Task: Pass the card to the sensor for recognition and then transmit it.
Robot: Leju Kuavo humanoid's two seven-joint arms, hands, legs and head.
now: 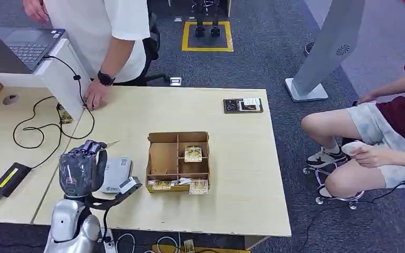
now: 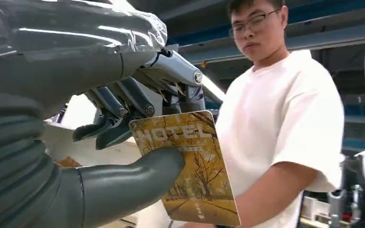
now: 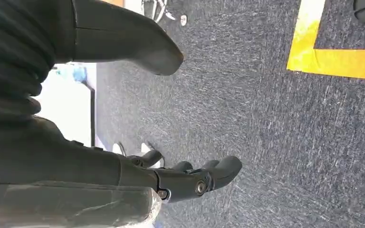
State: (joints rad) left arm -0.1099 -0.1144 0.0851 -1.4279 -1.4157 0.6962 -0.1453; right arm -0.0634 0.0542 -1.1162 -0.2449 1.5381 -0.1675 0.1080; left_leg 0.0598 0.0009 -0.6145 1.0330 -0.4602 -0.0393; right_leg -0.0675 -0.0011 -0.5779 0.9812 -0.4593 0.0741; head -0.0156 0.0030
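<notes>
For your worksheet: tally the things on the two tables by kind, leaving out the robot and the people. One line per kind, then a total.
Laptop: 1
Power brick: 1
Card reader: 1
Cardboard box with compartments: 1
Black tray: 1
Total: 5
The cards in the box are too small to count; the left hand holds one card.

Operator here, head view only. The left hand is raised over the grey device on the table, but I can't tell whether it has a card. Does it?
Observer: Yes. The left wrist view shows the left hand pinching a yellow card printed HOTEL between the thumb and the fingers.
Operator: And the right hand?
Observer: The right hand hangs over dark carpet and holds nothing, with thumb and fingers apart.
Operator: Anything near it?
Observer: A yellow floor line marked on that carpet.
</notes>
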